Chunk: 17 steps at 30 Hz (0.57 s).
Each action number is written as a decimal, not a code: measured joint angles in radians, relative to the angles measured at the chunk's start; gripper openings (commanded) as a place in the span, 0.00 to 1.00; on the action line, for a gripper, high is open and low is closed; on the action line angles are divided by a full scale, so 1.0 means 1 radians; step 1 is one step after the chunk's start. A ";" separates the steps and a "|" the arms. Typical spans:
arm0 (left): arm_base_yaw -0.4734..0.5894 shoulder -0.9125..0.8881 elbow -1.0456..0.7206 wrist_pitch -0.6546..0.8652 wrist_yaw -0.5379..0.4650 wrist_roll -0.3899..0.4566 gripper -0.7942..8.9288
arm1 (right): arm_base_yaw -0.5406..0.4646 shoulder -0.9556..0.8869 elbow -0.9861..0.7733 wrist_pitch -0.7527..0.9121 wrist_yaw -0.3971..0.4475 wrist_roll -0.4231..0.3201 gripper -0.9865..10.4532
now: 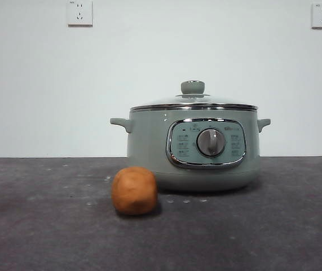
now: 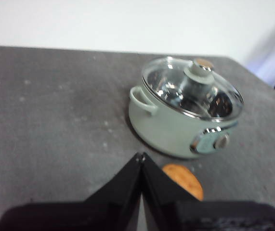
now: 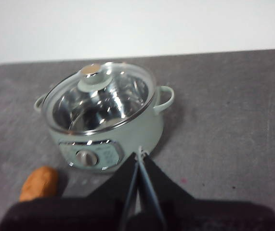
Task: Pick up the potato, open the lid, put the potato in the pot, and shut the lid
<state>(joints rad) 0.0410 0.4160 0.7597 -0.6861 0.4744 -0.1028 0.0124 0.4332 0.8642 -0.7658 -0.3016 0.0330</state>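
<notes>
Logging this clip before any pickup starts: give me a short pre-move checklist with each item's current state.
1. Potato free on the table, in front of the pot, nothing on it: ok.
2. Lid seated on the pot, knob clear to grab: ok.
3. Left claw open for the potato: not ok, jaws shut, holding nothing.
4. Right claw open for the lid: not ok, jaws nearly shut, holding nothing.
5. Pot interior free of contents, seen through the glass: ok.
</notes>
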 measured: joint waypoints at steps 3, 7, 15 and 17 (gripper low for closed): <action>-0.007 0.034 0.080 -0.078 0.001 0.034 0.08 | 0.000 0.049 0.092 -0.087 -0.011 -0.035 0.08; -0.021 0.063 0.140 -0.116 0.002 0.055 0.08 | 0.000 0.095 0.156 -0.138 -0.013 -0.061 0.08; -0.034 0.099 0.170 -0.140 0.003 0.067 0.41 | 0.000 0.131 0.175 -0.154 -0.013 -0.075 0.34; -0.034 0.103 0.171 -0.140 0.003 0.068 0.64 | 0.000 0.132 0.175 -0.154 -0.013 -0.075 0.51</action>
<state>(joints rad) 0.0071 0.5186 0.9302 -0.8265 0.4778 -0.0349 0.0124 0.5655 1.0393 -0.9195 -0.3141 -0.0422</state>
